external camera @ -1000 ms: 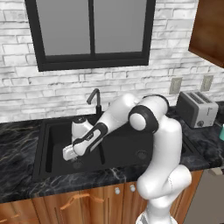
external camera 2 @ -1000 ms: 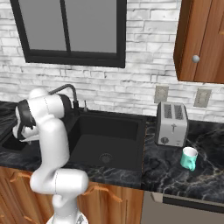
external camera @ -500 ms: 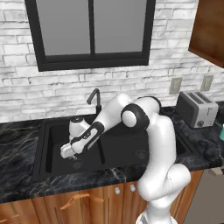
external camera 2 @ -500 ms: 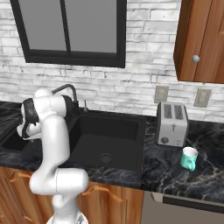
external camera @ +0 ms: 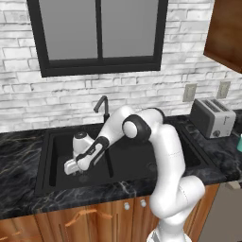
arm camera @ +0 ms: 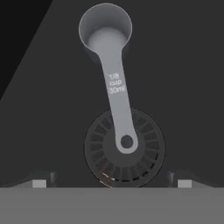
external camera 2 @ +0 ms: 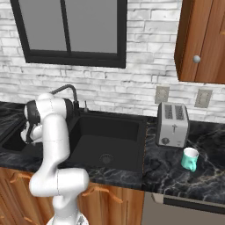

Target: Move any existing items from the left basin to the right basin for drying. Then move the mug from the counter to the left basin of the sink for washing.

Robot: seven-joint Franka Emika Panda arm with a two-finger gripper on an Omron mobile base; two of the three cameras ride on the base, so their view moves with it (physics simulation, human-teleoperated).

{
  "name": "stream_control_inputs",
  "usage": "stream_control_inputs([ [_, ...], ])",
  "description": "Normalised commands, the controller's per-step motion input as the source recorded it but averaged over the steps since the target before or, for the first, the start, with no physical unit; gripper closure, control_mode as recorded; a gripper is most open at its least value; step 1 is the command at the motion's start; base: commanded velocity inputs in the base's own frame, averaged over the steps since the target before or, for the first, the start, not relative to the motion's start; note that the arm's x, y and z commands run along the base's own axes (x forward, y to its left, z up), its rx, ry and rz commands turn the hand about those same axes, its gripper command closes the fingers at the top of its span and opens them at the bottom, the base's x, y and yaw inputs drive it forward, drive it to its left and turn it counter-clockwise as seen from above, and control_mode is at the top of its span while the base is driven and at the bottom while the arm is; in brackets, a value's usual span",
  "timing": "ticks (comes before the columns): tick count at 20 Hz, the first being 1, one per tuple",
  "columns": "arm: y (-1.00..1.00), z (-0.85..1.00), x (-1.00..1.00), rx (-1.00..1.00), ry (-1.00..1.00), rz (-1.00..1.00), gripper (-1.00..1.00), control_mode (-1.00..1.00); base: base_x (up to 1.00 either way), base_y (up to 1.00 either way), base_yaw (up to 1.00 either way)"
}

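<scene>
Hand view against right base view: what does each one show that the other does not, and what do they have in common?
Hand view: a grey measuring spoon marked 1/8 cup, its handle end lying over the round drain, with the hand open toward it. Right base view: the teal mug upright on the counter, a toaster, the faucet and the wider right basin. Both: the dark inside of the left basin.
</scene>
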Motion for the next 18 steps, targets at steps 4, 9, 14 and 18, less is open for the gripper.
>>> stream_control_inputs([
  [4, 0.00, -0.18, 0.31, 0.00, -0.03, 0.00, -1.00, -1.00, 0.00, 0.00, 0.00],
  [9, 0.04, -0.16, 0.35, 0.00, 0.00, -0.01, -1.00, -1.00, 0.00, 0.00, 0.00],
  [14, 0.06, -0.20, 0.34, 0.00, 0.00, -0.01, -1.00, -1.00, 0.00, 0.00, 0.00],
  [18, 0.08, -0.21, 0.24, 0.00, 0.00, -0.01, -1.00, -1.00, 0.00, 0.00, 0.00],
])
